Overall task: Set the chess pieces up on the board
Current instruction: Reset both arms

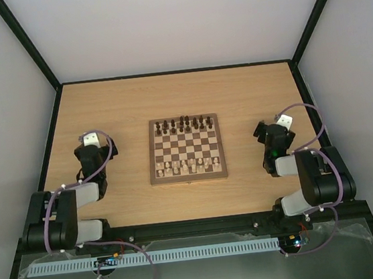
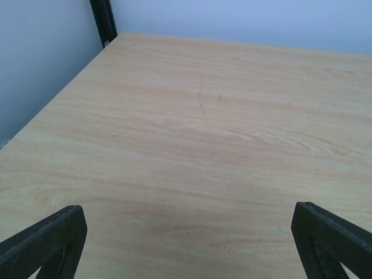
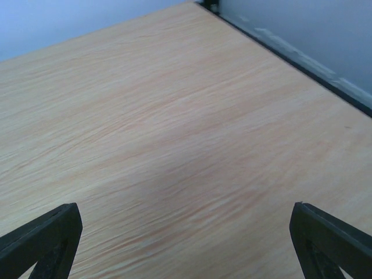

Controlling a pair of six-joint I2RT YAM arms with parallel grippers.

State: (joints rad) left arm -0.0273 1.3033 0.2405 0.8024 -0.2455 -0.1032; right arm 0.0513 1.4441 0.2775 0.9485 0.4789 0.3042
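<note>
Chess pieces (image 1: 187,165) stand in ranks on the board (image 1: 189,178), which lies flat at the middle of the bench (image 1: 121,100). The dark brown men (image 1: 183,124) crowd its far edge and the pale cream men (image 1: 170,169) line the near one, all too tiny to tell apart. The board is square, chequered dark and cream, with a mid-brown border. The bench is pale wood with fine, streaky grain. The left end effector (image 1: 91,142) sits well apart to the board's left and the right end effector (image 1: 278,126) well apart on the other side. Each has its black fingers (image 2: 46,241) spread wide, gripping nothing.
</note>
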